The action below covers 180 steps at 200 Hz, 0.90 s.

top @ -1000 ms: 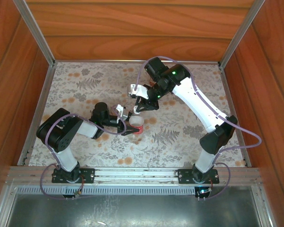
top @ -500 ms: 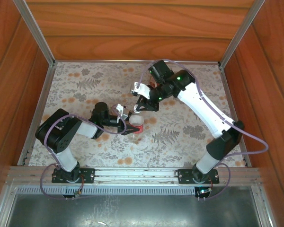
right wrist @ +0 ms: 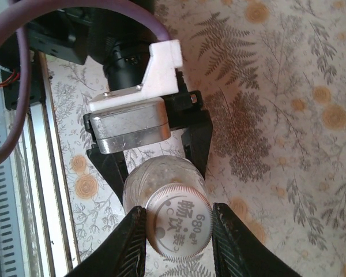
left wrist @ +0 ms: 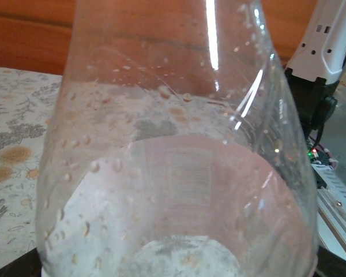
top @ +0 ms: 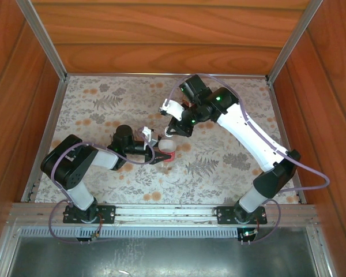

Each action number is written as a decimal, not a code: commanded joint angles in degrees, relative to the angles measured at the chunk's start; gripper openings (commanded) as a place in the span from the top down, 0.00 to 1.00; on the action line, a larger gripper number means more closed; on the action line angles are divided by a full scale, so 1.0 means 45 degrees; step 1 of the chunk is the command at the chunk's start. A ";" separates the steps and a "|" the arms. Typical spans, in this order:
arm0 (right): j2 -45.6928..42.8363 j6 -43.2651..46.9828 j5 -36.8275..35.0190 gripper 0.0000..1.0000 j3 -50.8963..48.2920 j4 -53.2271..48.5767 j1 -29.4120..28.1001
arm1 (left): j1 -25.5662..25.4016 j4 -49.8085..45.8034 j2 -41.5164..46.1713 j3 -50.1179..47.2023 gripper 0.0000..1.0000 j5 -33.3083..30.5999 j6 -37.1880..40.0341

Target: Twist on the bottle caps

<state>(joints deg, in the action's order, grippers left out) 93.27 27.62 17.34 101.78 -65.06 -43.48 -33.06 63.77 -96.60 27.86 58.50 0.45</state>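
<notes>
A clear bottle (top: 168, 149) with a red-and-white label stands upright near the middle of the table. My left gripper (top: 160, 153) is shut on its body from the left. In the left wrist view the bottle (left wrist: 173, 161) sits very close to the camera. A whitish ribbed bottle cap (right wrist: 179, 225) with printed characters sits on the bottle's neck. My right gripper (right wrist: 179, 232) is shut on that cap from above, one black finger (right wrist: 132, 242) on each side. The left gripper's black jaws flank the bottle (right wrist: 155, 173) below the cap. From above, my right gripper (top: 172, 134) hangs just over the bottle's top.
The table (top: 104, 98) has a floral cloth and wooden walls (top: 173, 52) on three sides. A metal rail (top: 161, 212) runs along the near edge. My right arm (top: 248, 133) stretches diagonally over the right half, and its white link (left wrist: 328, 34) shows behind the bottle.
The right arm's wrist has turned over the bottle while its elbow swung out to the right. The left gripper and bottle have stayed in place.
</notes>
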 commanded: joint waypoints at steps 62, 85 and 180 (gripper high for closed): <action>0.0679 -0.4787 -0.2054 0.71 -0.0370 -0.0998 -0.0330 | -0.0156 -0.0343 0.0560 -0.0087 0.36 -0.2857 0.0674; 0.0785 -0.6812 -0.2325 0.76 -0.0393 -0.0904 -0.0356 | -0.0195 -0.0347 0.0509 -0.0092 0.36 -0.3182 0.0867; 0.1471 -1.1682 -0.3854 0.75 0.0013 -0.2206 -0.0725 | -0.0700 -0.0370 0.0289 0.0254 0.36 -0.4216 0.1444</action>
<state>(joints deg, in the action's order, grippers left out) 94.91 -16.40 0.89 103.35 -63.46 -45.67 -35.62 61.98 -94.89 27.79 42.68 1.56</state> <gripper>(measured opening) 0.304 0.640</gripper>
